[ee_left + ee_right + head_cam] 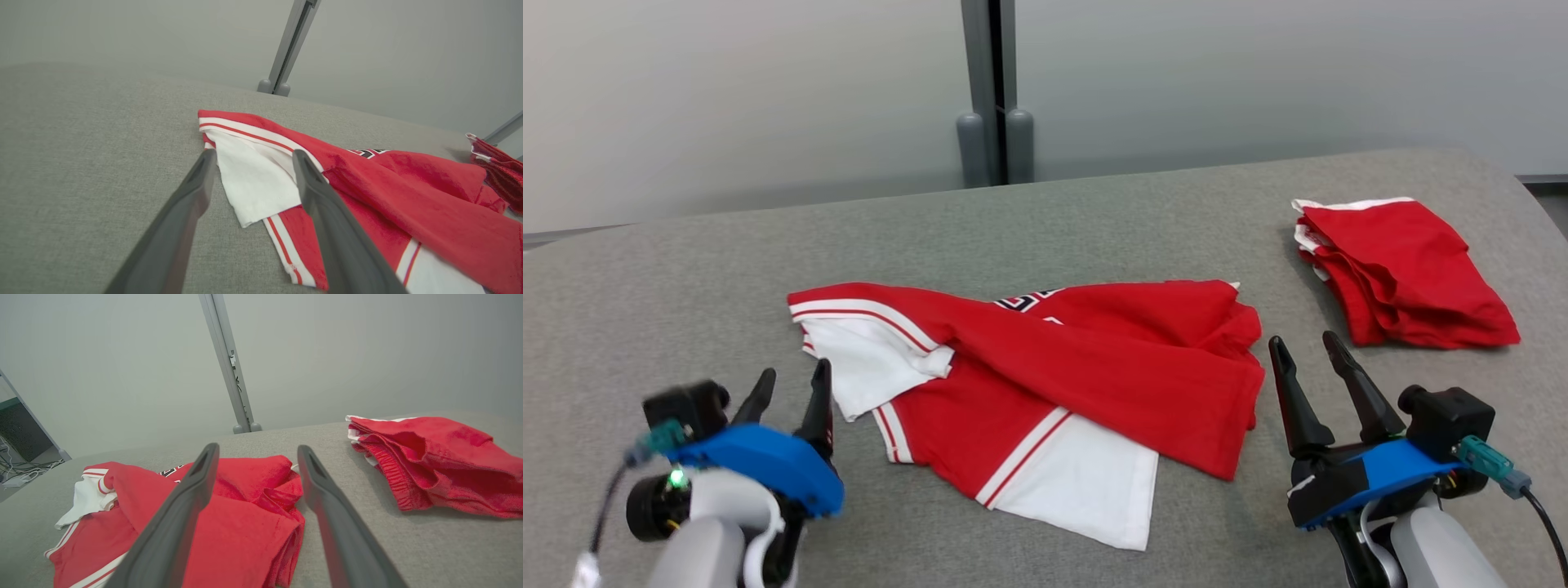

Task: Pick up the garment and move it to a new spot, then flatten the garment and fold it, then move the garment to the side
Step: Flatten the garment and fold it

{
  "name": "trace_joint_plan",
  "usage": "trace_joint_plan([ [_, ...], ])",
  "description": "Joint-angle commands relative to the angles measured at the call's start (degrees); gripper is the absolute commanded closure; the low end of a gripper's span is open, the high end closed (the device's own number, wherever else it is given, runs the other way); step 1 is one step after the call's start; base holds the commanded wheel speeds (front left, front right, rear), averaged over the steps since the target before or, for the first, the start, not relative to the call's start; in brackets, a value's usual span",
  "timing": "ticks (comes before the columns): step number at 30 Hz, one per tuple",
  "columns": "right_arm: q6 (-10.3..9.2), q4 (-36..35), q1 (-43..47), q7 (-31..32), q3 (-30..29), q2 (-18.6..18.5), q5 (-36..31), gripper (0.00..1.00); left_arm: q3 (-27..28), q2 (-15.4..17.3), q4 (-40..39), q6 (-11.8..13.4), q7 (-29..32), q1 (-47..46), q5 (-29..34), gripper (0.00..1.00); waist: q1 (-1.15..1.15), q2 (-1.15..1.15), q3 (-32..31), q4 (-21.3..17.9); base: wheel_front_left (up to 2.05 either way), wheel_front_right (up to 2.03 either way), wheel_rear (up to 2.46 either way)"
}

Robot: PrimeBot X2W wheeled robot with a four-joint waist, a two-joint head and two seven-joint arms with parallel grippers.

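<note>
Grey fabric surface under garment; pale wall, post behind.

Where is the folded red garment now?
Head view: folded red garment lies far right on the table, apart from the crumpled jersey, beyond the right gripper.

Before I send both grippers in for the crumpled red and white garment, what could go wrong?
1. The garment lies bunched with layers folded over each other; a pinch may catch several, so it will not open flat.
2. The open right gripper sits between it and the folded red pile; a wide swing could disturb that pile.
3. The open left gripper faces the loose white flap; gripping only that may let the rest drag.
</note>
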Motion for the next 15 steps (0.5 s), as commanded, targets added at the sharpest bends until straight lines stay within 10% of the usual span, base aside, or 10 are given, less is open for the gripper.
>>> trace_joint_plan([
  [1, 0.01, -0.04, -0.6, -0.21, -0.04, 0.25, 0.27, 0.0, 0.46, 0.44, 0.36, -0.14, 1.86, -1.53, -1.09, 0.0, 0.0, 0.0, 0.2, -0.31, 0.0, 0.0, 0.0],
  [15, 0.01, -0.2, -3.31, -0.21, -0.29, 2.48, 0.84, 0.0, 2.19, 8.5, 12.9, -0.96, 38.36, -12.5, -13.13, 0.0, 0.0, 0.0, 3.67, -7.84, 0.0, 0.0, 0.0],
])
